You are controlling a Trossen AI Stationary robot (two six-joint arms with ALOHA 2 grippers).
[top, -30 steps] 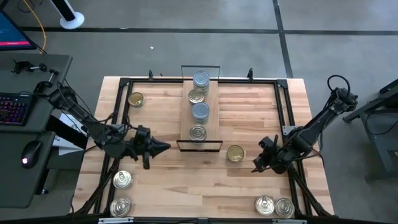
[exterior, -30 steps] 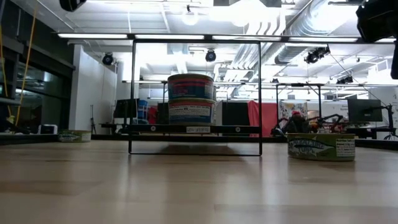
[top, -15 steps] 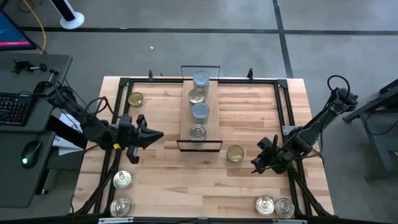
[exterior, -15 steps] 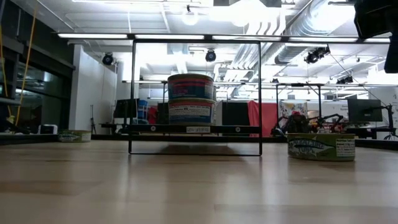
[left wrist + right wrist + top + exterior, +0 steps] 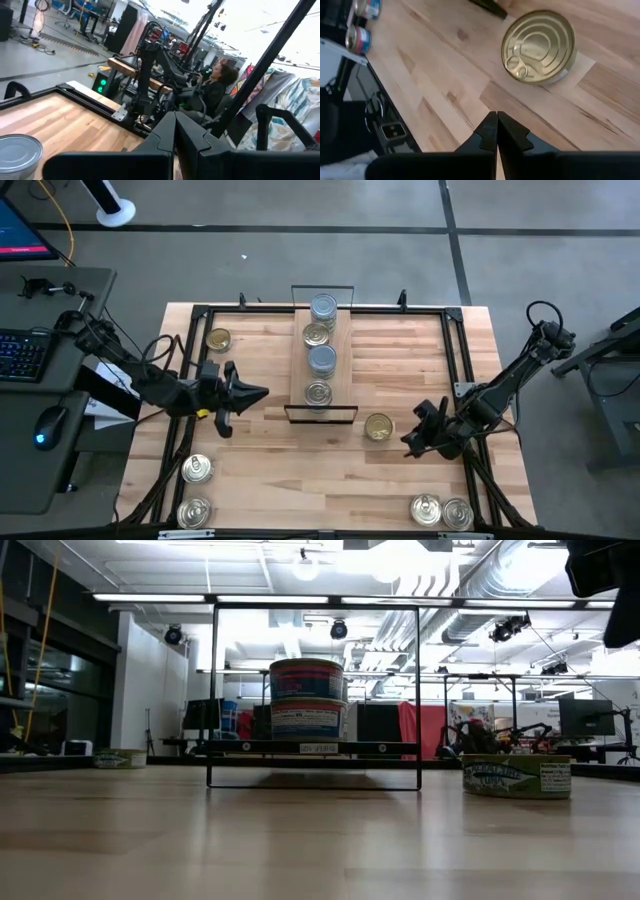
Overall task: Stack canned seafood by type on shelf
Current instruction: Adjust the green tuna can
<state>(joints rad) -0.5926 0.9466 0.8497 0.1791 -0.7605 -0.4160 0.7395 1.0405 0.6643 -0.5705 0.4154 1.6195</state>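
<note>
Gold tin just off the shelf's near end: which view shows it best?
Right wrist view: the gold tin sits at upper right lid-up, pull tab clear, ahead of the shut right claw. The high view shows it small beside the shelf; the low view gives only its label side. The left wrist view misses it.

Overhead and table-level views share the shelf [image 5: 321,370].

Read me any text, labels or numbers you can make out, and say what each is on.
None can be read.
Green tin beside the shelf: printed label, too blurred.
Two stacked tins on the shelf: label print, too small.
Small white tag on the shelf's front edge: blurred.
Gold tin lid: embossed rings and pull tab only, no words.
</note>
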